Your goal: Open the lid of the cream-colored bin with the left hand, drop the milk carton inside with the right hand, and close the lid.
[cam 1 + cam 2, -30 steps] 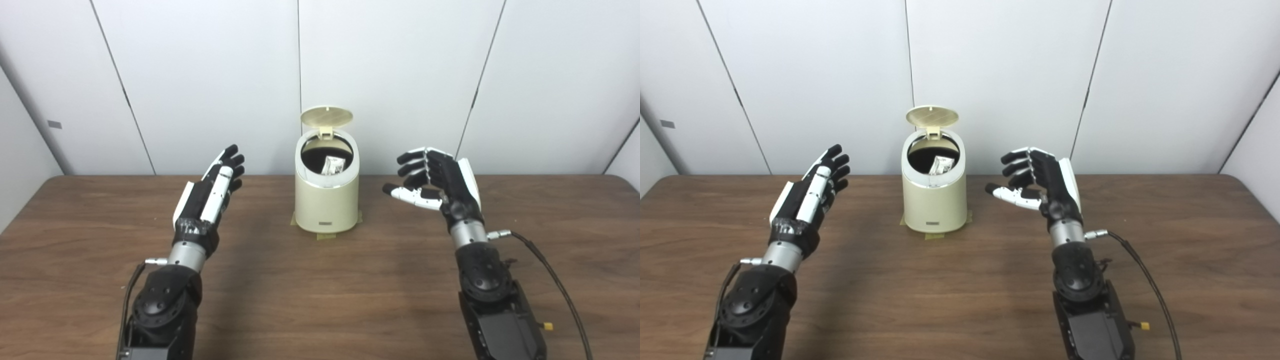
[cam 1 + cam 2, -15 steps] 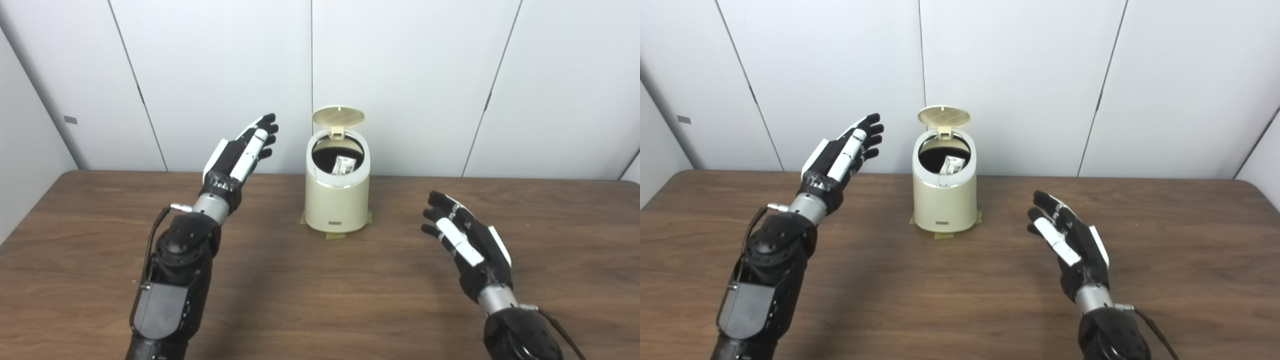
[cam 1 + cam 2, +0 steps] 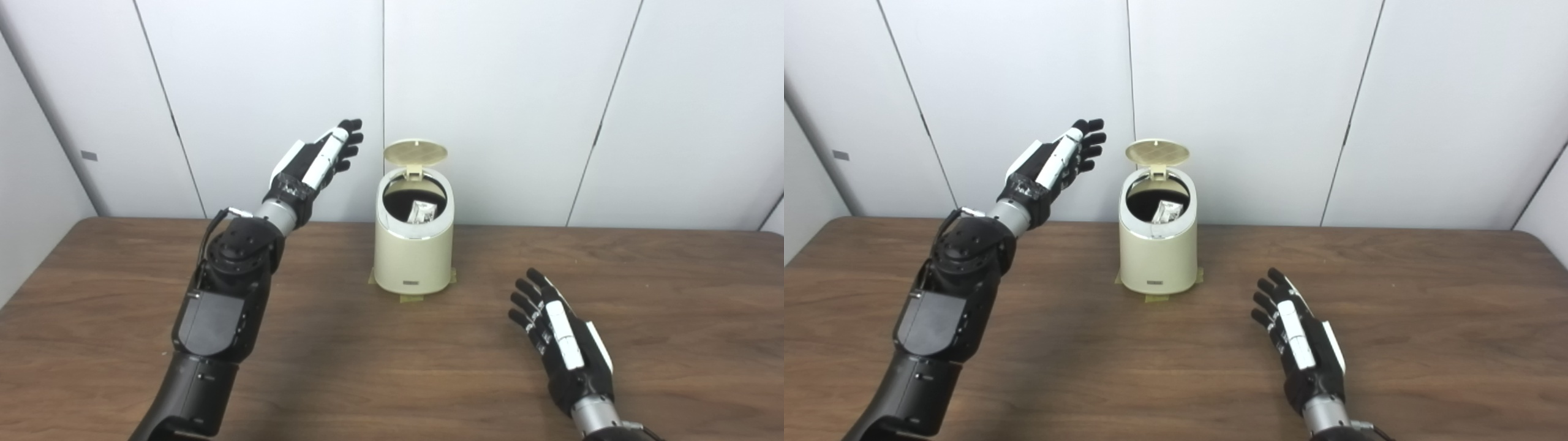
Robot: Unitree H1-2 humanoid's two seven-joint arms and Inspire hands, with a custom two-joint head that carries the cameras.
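Milk carton (image 3: 422, 212) down inside cream-colored bin (image 3: 414, 257), lid (image 3: 415, 152) upright at far rim, just right of raised left hand (image 3: 315, 162), fingers spread, empty; right hand (image 3: 566, 352) likewise spread, low over near counter (image 3: 392, 367), well apart.

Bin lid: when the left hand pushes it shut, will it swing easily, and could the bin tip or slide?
The lid stands upright on a small rear hinge, so it probably swings down with a light push. The bin is tall, narrow and likely light, so a hard shove could tip it. Tape at its base probably resists sliding. The left hand hovers open, apart from it.
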